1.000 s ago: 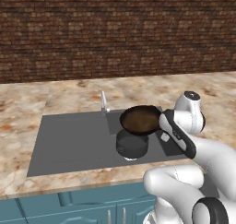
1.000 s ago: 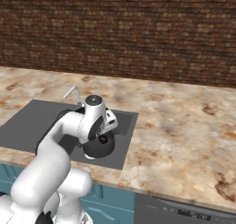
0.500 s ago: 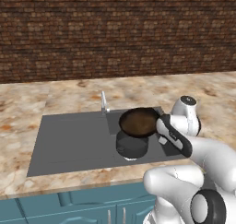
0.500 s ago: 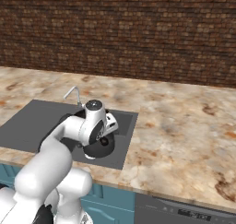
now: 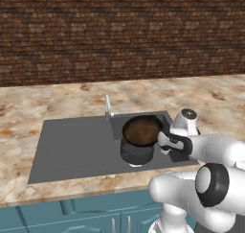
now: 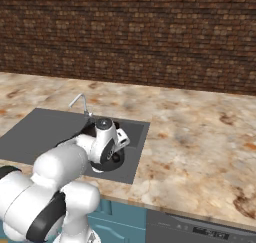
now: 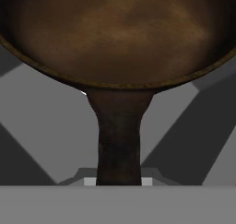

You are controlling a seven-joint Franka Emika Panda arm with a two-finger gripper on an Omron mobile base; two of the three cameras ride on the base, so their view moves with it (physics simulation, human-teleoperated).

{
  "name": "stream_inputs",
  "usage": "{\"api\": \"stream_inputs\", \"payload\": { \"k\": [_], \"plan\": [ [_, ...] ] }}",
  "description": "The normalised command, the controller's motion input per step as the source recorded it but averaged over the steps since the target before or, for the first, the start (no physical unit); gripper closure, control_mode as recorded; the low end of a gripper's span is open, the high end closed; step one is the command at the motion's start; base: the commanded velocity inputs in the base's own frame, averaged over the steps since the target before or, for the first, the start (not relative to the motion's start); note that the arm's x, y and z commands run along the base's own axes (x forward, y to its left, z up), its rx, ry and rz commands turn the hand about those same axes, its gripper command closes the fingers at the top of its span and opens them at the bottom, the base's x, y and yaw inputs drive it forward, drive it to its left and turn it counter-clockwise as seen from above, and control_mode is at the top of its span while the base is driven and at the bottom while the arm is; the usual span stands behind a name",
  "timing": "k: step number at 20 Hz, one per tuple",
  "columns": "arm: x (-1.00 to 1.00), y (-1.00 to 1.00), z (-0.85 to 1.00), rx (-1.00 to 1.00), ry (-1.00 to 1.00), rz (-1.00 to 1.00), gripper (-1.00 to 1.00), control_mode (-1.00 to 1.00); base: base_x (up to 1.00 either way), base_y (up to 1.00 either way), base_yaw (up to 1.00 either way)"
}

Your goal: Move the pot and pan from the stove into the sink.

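Note:
The brown-bottomed pan (image 5: 142,130) hangs over the right-hand basin of the dark grey sink (image 5: 76,148). It sits just above the dark pot (image 5: 136,153), which stands in that basin; whether pan and pot touch I cannot tell. My gripper (image 5: 165,140) is shut on the pan's black handle at the pan's right side. In the hand view the handle (image 7: 119,140) runs down from the pan's brown inside (image 7: 120,34) into my gripper (image 7: 119,181). In the right base view my arm hides most of the pot (image 6: 117,160). The stove is out of view.
A thin silver faucet (image 5: 108,107) stands at the sink's back edge, left of the pan. The flat drainboard (image 5: 72,145) lies left of the basin. Speckled stone counter (image 6: 200,137) surrounds the sink, with a brick wall behind.
My hand and the pan have sunk a little and drifted slightly left, bringing the pan closer down onto the pot. The grip on the handle is unchanged.

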Motion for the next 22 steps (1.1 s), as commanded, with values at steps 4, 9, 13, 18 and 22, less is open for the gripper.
{"api": "stream_inputs", "payload": {
  "k": [4,9,13,18,22],
  "plan": [
    [0.37,0.0,-0.4,-0.01,0.0,0.01,1.0,-1.0,0.0,0.0,0.0],
    [0.24,0.0,-0.45,-0.03,-0.01,0.02,1.0,-1.0,0.0,0.0,0.0],
    [0.37,0.0,-0.28,0.0,-0.01,0.01,1.0,-1.0,0.0,0.0,0.0],
    [0.05,0.0,-0.07,0.0,-0.01,0.01,1.0,-1.0,0.0,0.0,0.0],
    [0.12,0.0,-0.08,0.0,0.0,0.0,1.0,-1.0,0.0,0.0,0.0]
  ]
}}
